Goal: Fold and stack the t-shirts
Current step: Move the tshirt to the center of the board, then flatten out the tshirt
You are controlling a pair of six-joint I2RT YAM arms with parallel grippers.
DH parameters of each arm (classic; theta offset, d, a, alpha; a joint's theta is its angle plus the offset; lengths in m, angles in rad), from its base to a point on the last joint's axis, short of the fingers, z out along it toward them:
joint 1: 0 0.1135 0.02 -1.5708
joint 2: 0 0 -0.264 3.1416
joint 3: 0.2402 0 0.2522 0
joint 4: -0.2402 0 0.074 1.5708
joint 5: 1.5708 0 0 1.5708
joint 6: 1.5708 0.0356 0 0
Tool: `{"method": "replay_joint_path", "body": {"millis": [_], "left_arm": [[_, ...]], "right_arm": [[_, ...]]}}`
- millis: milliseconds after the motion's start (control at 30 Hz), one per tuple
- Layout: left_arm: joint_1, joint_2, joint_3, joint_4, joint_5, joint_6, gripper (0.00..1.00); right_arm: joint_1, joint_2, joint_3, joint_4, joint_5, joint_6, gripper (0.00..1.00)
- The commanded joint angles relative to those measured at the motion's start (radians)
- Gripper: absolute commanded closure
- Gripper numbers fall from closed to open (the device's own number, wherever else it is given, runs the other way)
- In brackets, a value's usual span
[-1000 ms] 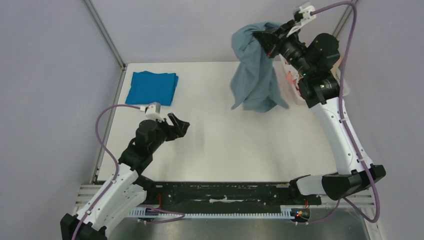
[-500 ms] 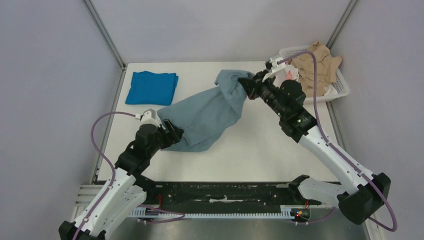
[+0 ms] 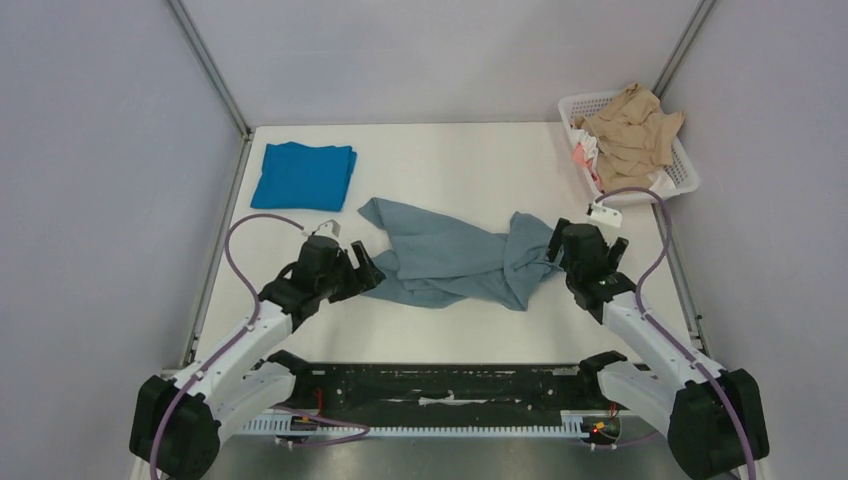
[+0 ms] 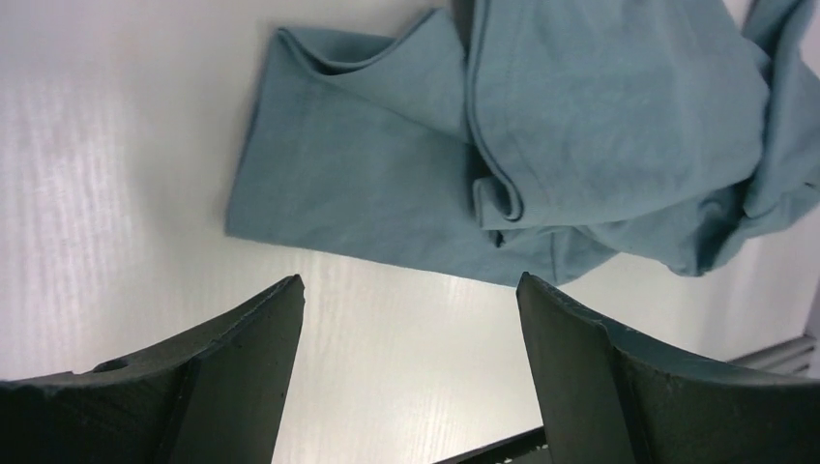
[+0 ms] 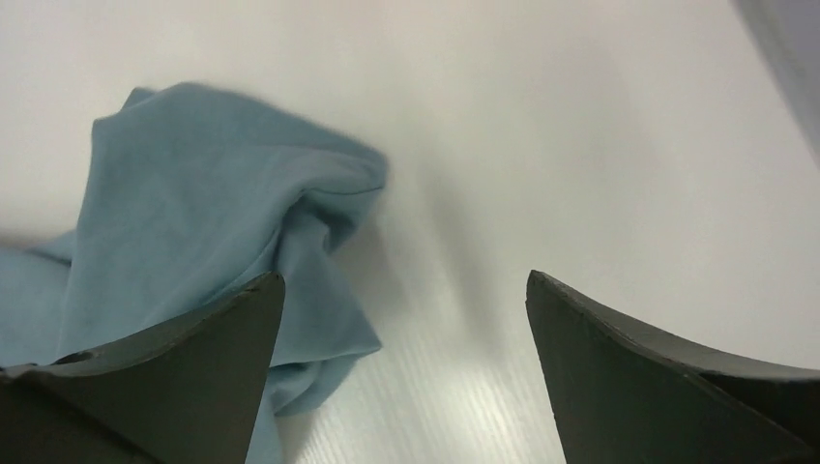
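The slate grey-blue t-shirt (image 3: 450,262) lies crumpled across the middle of the white table (image 3: 450,160). A cobalt blue t-shirt (image 3: 303,176) rests folded at the back left. My left gripper (image 3: 365,262) stands open at the grey shirt's left edge, its jaws over bare table just short of the cloth (image 4: 503,145). At the shirt's right end my right gripper (image 3: 553,245) is open too. In the right wrist view the bunched cloth (image 5: 193,193) lies beside the left finger (image 5: 174,377), with nothing between the jaws. The left wrist view shows my left gripper (image 4: 408,280) empty, and the right wrist view shows my right gripper (image 5: 405,275) empty.
A white lattice basket (image 3: 672,184) holding tan cloth (image 3: 630,125) stands at the back right corner. Metal frame posts rise at both back corners. A black rail runs along the table's near edge between the arm bases.
The right arm swung the grey shirt down from high at the back right onto the table and opened, letting it go. The left gripper shifted a little toward the shirt's left edge.
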Motion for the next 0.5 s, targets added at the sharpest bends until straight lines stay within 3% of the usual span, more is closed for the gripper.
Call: {"method": "replay_joint_path", "body": {"millis": [0, 100, 233, 333, 467], "left_arm": [[-0.016, 0.036, -0.024, 0.202, 0.172, -0.066, 0.13], [-0.04, 0.085, -0.001, 0.257, 0.183, -0.068, 0.13], [-0.055, 0.219, 0.028, 0.322, 0.188, -0.06, 0.14], [-0.059, 0.345, 0.069, 0.361, 0.228, -0.051, 0.23], [-0.063, 0.474, 0.129, 0.39, 0.245, -0.042, 0.36]], "right_arm": [[0.0, -0.097, 0.073, -0.119, 0.221, 0.035, 0.02], [0.001, -0.178, 0.035, -0.056, 0.126, -0.047, 0.02], [0.0, -0.257, -0.056, 0.145, -0.262, -0.195, 0.02], [0.002, -0.228, -0.09, 0.285, -0.497, -0.266, 0.02], [0.019, -0.137, -0.069, 0.284, -0.557, -0.293, 0.02]]}}
